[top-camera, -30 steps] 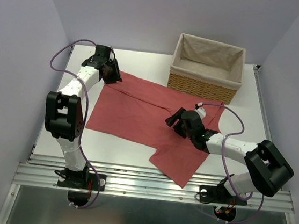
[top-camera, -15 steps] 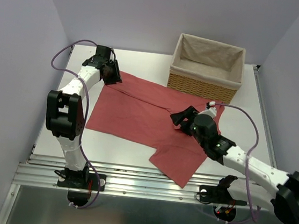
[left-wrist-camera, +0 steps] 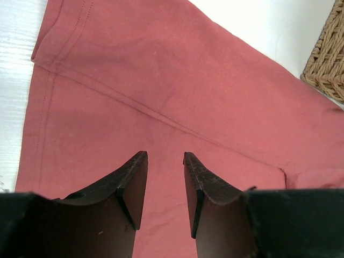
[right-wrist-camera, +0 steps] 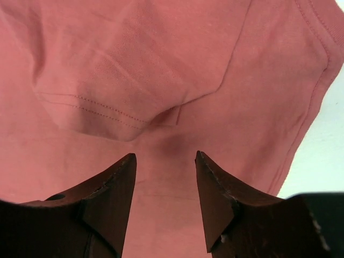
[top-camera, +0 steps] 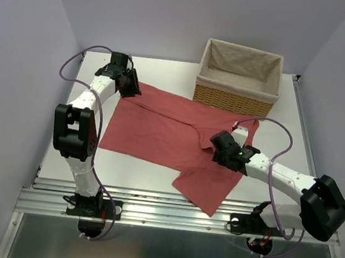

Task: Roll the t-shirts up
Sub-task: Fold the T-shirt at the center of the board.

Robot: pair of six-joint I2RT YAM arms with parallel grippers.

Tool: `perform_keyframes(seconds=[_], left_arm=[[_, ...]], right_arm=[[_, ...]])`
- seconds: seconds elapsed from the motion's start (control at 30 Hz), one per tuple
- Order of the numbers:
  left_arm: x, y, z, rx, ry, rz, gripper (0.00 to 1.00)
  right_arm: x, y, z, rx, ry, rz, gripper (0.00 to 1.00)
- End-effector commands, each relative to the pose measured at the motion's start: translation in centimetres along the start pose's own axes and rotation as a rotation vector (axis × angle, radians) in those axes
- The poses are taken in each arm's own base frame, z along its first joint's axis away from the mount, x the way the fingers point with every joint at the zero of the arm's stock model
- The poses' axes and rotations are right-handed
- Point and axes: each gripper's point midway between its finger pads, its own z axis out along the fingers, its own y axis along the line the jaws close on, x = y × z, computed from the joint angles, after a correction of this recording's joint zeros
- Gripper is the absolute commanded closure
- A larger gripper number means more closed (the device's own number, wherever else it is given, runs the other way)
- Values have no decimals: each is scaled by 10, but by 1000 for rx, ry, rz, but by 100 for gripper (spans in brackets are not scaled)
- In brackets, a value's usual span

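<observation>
The soft salmon-red t-shirt (top-camera: 153, 130) is spread flat on the white table (top-camera: 166, 72), near a woven wicker basket (top-camera: 232, 101). The dark, wedge-shaped jaws of the left gripper (left-wrist-camera: 164, 166) and the right gripper (right-wrist-camera: 165, 166) are seen parted over the stitched cloth, with nothing clamped.

One t-shirt (top-camera: 159, 134) lies on one tabletop (top-camera: 166, 72). One wicker basket (top-camera: 235, 102) stands there too, with one cloth liner (top-camera: 242, 62) inside it.

There are two arms, a left arm (top-camera: 89, 98) and a right arm (top-camera: 279, 173). Each ends in two fingers, four in all (the left fingers (left-wrist-camera: 131, 180) show as a dark pair in the left wrist view, the right fingers (right-wrist-camera: 110, 193) as a like pair in the right wrist view).

Two purple cables run along the arms, a left cable (top-camera: 85, 47) and a right cable (top-camera: 267, 120). Three pale walls stand around the tabletop.
</observation>
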Motion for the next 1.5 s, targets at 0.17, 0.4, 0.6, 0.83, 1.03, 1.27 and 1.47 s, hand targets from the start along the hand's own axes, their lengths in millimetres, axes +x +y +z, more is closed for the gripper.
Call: perform_keyframes(seconds=[0.17,0.4,0.6,0.83,1.03,1.27,1.47], left_arm=[[-14,-12,-9,38,-43,18,55],[-17,-15,-7,45,-39,17,55],[-16,-13,-5,39,-34,17,56],[-17,-14,-3,40,-32,17,56],[-18,-13,-4,30,-33,24,56],[-10,-6,1,10,-22,24,56],[-14,-7,1,13,-32,13,55]], right_arm=[[-17,15,6,2,-11,-165,36],[-23,21,20,32,-42,-221,39],[-21,11,30,92,-59,-245,53],[-25,4,22,91,-86,-238,85],[-26,5,15,59,-77,-255,99],[-28,5,3,55,-25,-320,99],[-15,-7,-8,88,78,-365,65]])
